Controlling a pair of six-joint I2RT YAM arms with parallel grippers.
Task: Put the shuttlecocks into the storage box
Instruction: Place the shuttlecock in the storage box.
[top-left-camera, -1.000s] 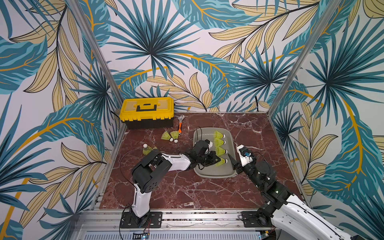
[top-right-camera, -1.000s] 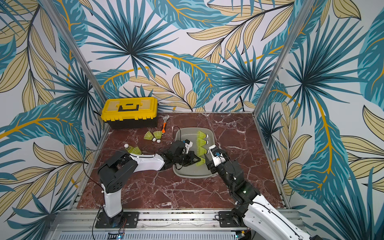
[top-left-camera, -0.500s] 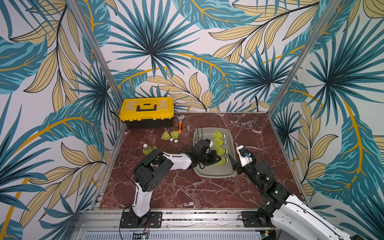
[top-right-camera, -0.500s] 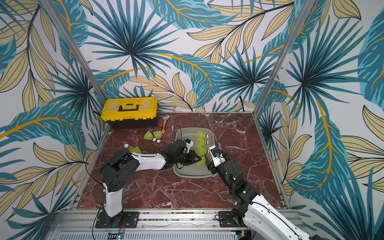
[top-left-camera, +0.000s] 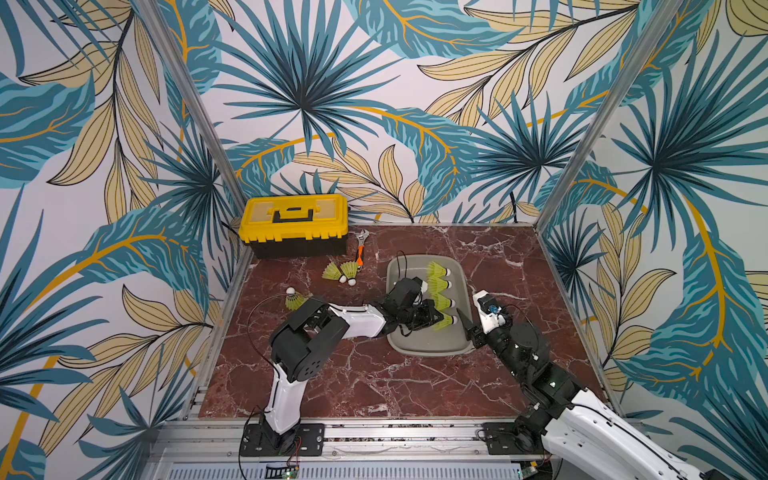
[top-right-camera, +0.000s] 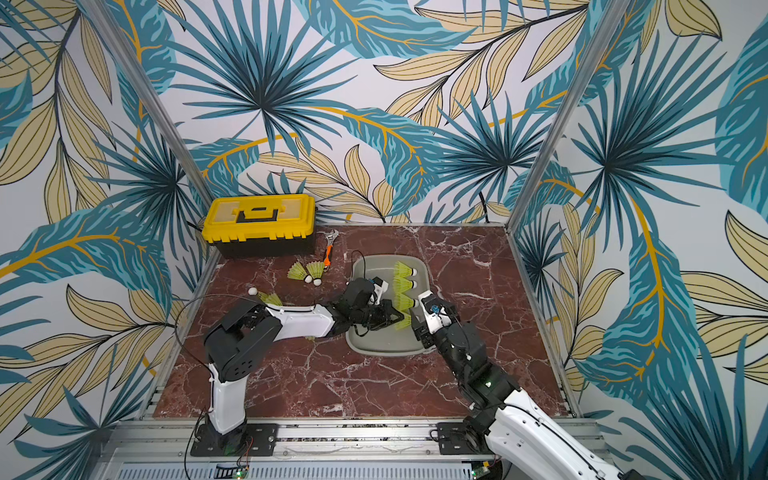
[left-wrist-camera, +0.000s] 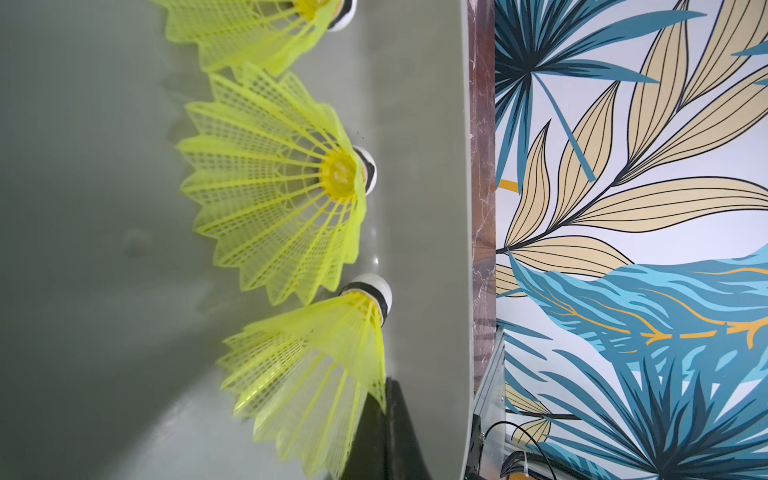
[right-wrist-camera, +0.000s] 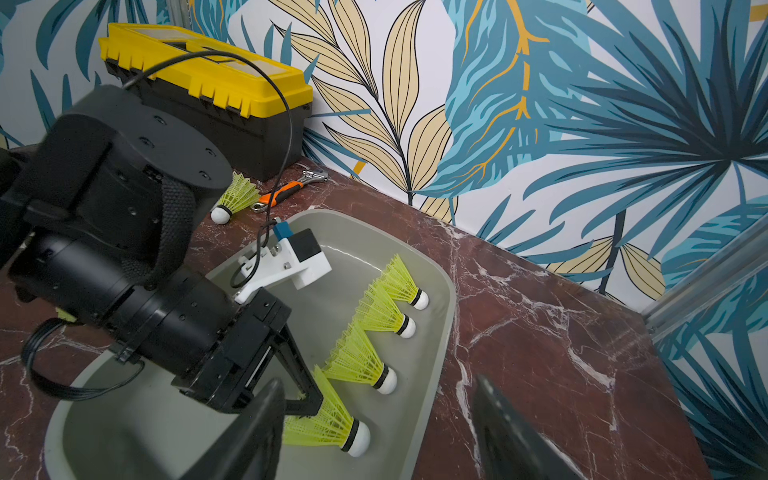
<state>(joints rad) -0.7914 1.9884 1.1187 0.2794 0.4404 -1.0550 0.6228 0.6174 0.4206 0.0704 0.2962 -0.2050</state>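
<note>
The placing step was under way. The left hand (right-wrist-camera: 309, 401) sat low inside the grey box (top-left-camera: 428, 351), fully closed. It seemed to pinch the skirt edge of the nearest shuttlecock (right-wrist-camera: 328, 428), though its fingertips were partly hidden. That one lay last in a row of four along the box's right wall. The right hand (top-left-camera: 468, 328) hovered partly open and empty just beside the box's near right rim. Next, the left hand probably needed to let go, lift clear and travel left for the shuttlecocks (top-left-camera: 332, 272) left on the desk (top-left-camera: 374, 386), two of them by the wrench (top-left-camera: 360, 253). Against a second earlier, almost nothing differed: both arms held position and neither hand's opening changed.
</note>
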